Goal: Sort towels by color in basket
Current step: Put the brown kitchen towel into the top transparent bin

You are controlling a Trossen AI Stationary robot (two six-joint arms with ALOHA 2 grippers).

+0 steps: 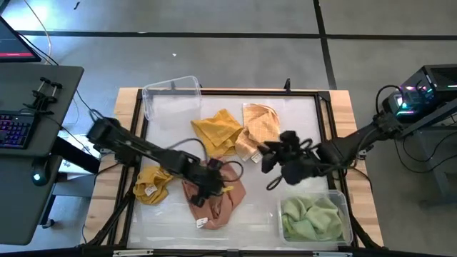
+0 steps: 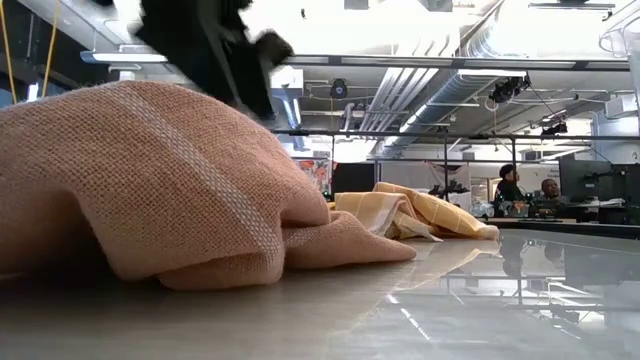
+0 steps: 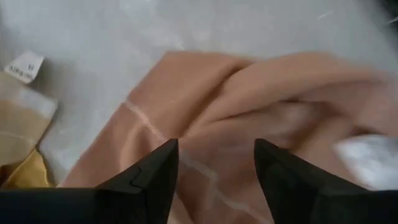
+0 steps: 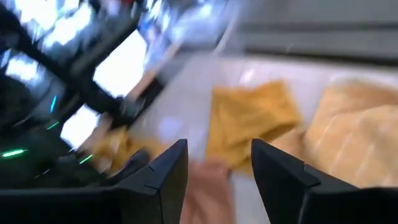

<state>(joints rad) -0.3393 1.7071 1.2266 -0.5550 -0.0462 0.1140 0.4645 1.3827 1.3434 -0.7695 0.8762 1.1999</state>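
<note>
The left pincer (image 1: 211, 187) hangs low over the pink towel (image 1: 218, 198) near the front of the counter (image 1: 250, 221). In the left wrist view its two dark fingers (image 3: 155, 180) are spread apart just above the pink cloth, and they hold nothing.

The right pincer (image 1: 275, 158) is up over the middle of the counter. Its fingers (image 4: 165, 177) are open too, and nothing is between them.

A mustard yellow towel (image 1: 216, 130) lies at the back of the counter, and a peach-orange towel (image 1: 260, 126) sits beside it. Another mustard yellow towel (image 1: 151, 183) lies by the left edge, with a white tag (image 1: 151, 190) on it. Green towels (image 1: 310, 218) are bunched in a clear bin (image 1: 344, 207) at the front right. Another clear bin (image 1: 170, 96) sits at the back left.
</note>
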